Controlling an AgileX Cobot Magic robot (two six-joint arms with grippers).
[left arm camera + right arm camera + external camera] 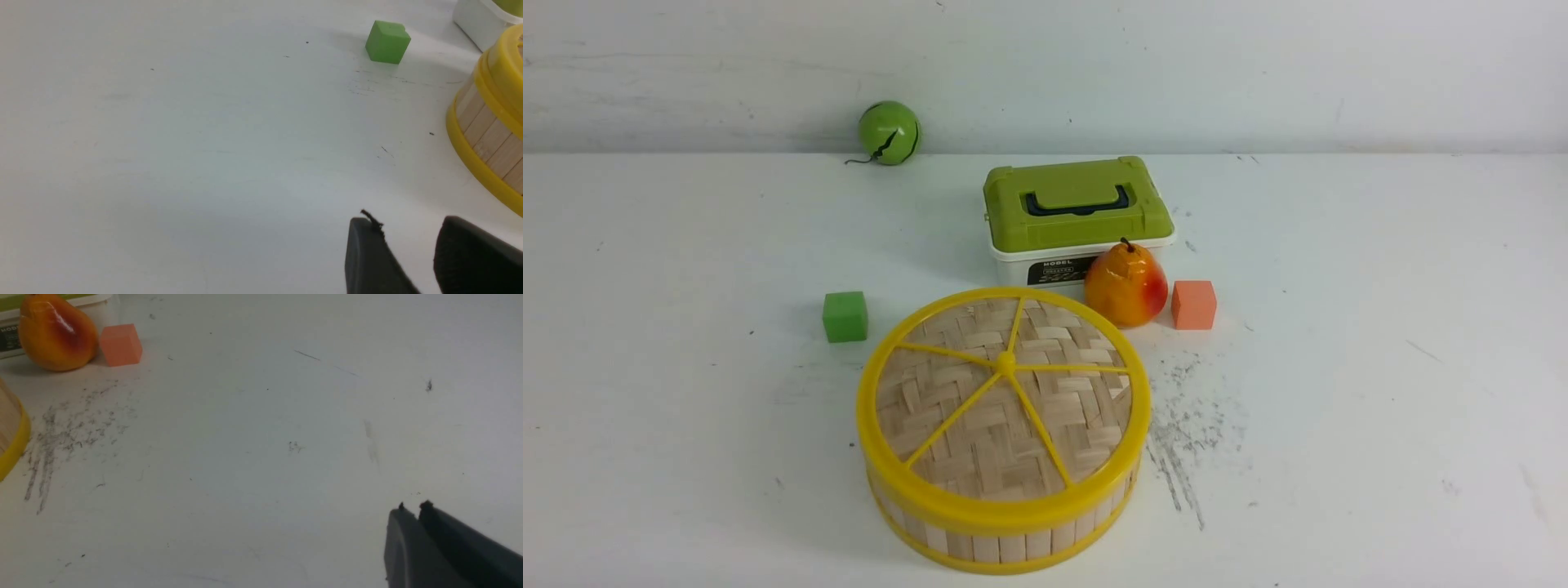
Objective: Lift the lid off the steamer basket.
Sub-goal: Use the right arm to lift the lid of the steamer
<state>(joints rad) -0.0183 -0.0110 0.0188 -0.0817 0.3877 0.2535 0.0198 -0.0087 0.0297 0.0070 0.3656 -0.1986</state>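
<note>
Lid (1005, 392) seated on steamer basket (1001, 545), lower centre of bench (1339, 408), left tool (405, 227) parted, empty, right tool (413, 507) pinched together

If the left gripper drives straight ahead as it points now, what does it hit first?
Probably the green cube, across bare table; the left gripper looks aimed just clear of the steamer basket. Depth is unclear.

left gripper (406, 223) fingers apart; right gripper (413, 507) fingers together
</note>
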